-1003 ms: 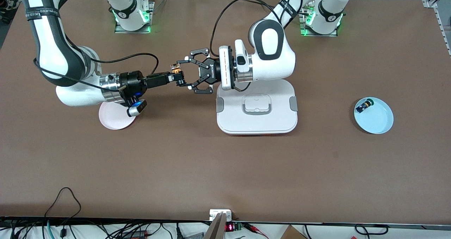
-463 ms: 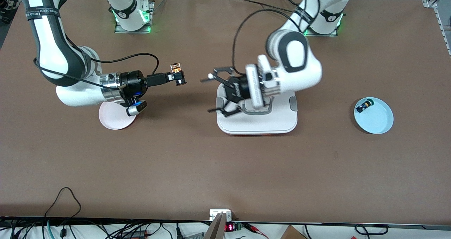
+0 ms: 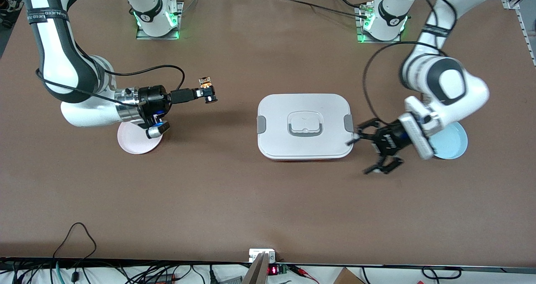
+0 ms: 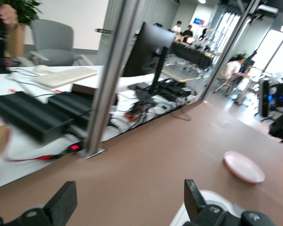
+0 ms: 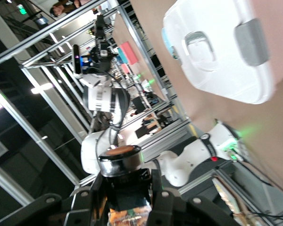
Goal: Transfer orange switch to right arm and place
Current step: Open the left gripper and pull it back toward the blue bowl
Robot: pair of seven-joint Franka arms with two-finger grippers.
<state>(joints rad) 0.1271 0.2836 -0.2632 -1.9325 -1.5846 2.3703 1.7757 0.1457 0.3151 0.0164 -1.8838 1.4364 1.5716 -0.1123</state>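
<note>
Right gripper (image 3: 208, 94), left of frame centre, is clamped on the orange switch (image 3: 205, 82), held in the air above bare table near the pink plate (image 3: 133, 144). Left gripper (image 3: 372, 153), jaws spread wide and empty, sits right of the white lidded box (image 3: 304, 127), beside the blue plate (image 3: 453, 145).
</note>
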